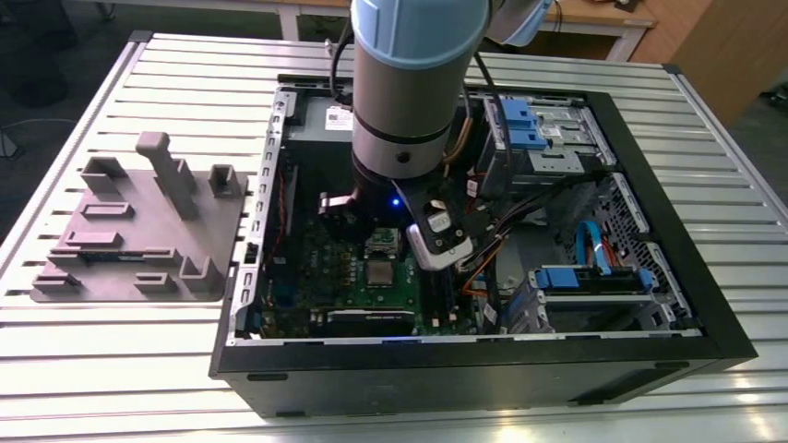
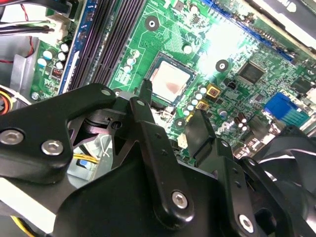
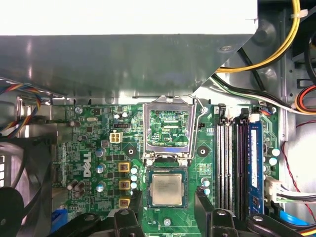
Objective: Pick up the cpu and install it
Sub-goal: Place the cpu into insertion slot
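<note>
Right, I see the gripper [image 3: 168, 197] half open and empty above the cpu [image 3: 166, 190], the plate [image 3: 168, 154] open; any sideways nudge could skew the cpu and bend pins.

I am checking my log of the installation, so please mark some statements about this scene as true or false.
1. The cpu lies in its socket on the motherboard. True.
2. The gripper has its fingers shut on the cpu. False: they are apart and hold nothing.
3. The metal retention frame covers the cpu. False: it is flipped open beside it.
4. The open computer case lies on a slatted table. True.
</note>
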Controlling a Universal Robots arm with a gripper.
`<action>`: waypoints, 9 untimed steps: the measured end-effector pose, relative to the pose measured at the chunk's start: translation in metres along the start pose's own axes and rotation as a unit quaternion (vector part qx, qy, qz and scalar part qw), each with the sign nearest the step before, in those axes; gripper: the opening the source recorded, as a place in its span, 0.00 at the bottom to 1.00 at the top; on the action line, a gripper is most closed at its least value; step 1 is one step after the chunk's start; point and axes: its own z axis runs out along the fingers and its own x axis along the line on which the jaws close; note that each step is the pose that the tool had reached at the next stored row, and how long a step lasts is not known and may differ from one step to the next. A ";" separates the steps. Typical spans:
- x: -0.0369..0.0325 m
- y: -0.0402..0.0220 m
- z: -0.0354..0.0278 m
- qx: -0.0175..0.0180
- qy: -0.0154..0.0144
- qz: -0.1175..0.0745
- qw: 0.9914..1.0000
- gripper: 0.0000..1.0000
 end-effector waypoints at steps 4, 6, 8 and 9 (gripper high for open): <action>0.0000 0.0000 0.0000 0.000 0.000 0.000 1.000 0.54; 0.0000 0.0000 -0.0001 0.000 0.000 0.000 1.000 0.54; 0.0000 0.0000 -0.0001 0.000 0.000 0.000 1.000 0.54; 0.0000 0.0000 -0.0001 0.000 0.000 0.000 1.000 0.54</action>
